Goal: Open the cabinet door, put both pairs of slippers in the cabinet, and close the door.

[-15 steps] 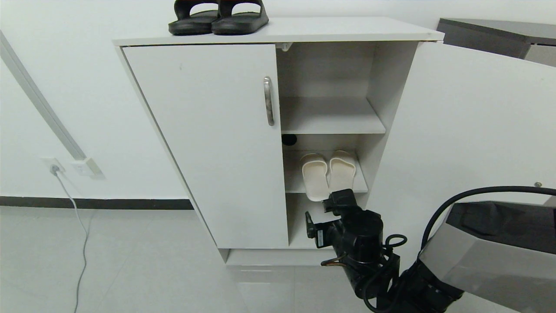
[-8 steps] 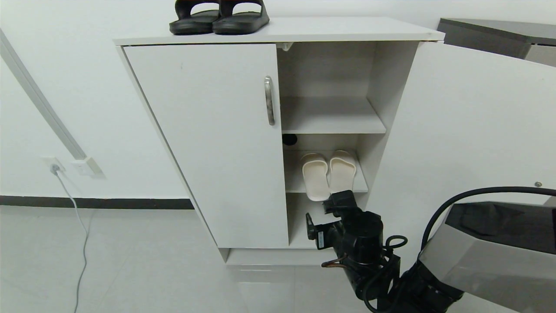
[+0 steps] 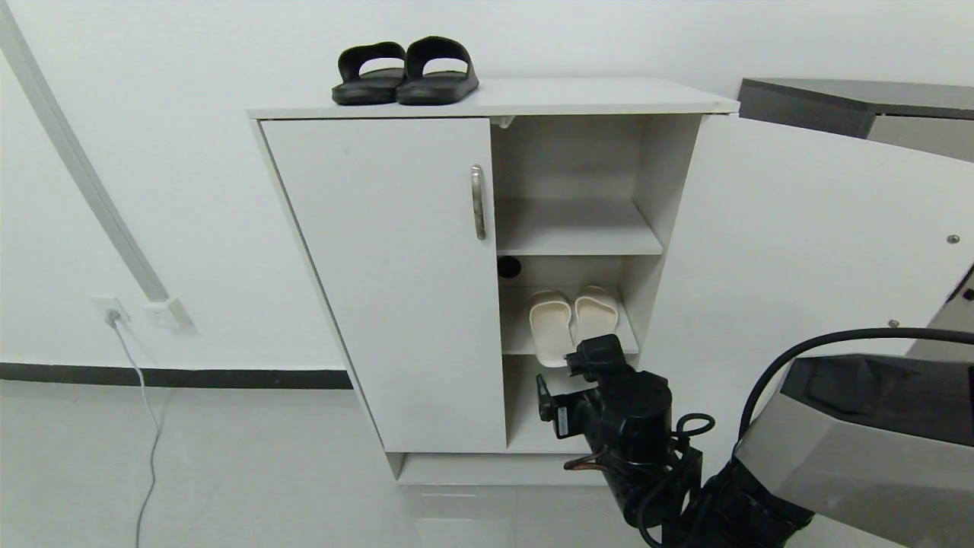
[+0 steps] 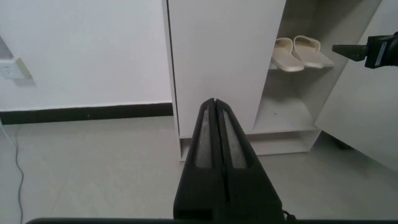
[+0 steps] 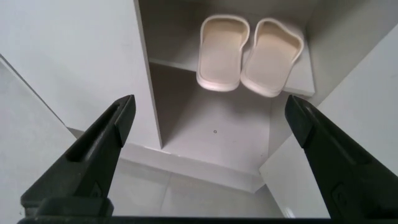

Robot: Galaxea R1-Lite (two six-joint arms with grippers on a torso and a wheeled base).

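A white cabinet (image 3: 593, 95) stands with its right door (image 3: 799, 251) swung wide open and its left door (image 3: 396, 281) closed. A cream pair of slippers (image 3: 572, 323) (image 5: 249, 53) (image 4: 301, 53) lies side by side on the middle shelf. On the cabinet's top, towards its left, sits a black pair of slippers (image 3: 407, 72). My right gripper (image 3: 590, 356) (image 5: 209, 106) hangs open and empty just in front of the cream pair, at the lower opening. My left gripper (image 4: 214, 102) is shut on nothing, low over the floor and facing the closed door.
A metal handle (image 3: 477, 202) runs down the closed door's edge. A wall socket (image 3: 114, 313) with a grey cable hanging to the floor is at the left. A grey unit (image 3: 860, 99) stands behind the open door. Bare tiled floor (image 3: 190, 472) lies left of the cabinet.
The head camera has moved: the whole cabinet now sits lower and slightly smaller in the picture. Slippers, doors and the right gripper's opening look unchanged.
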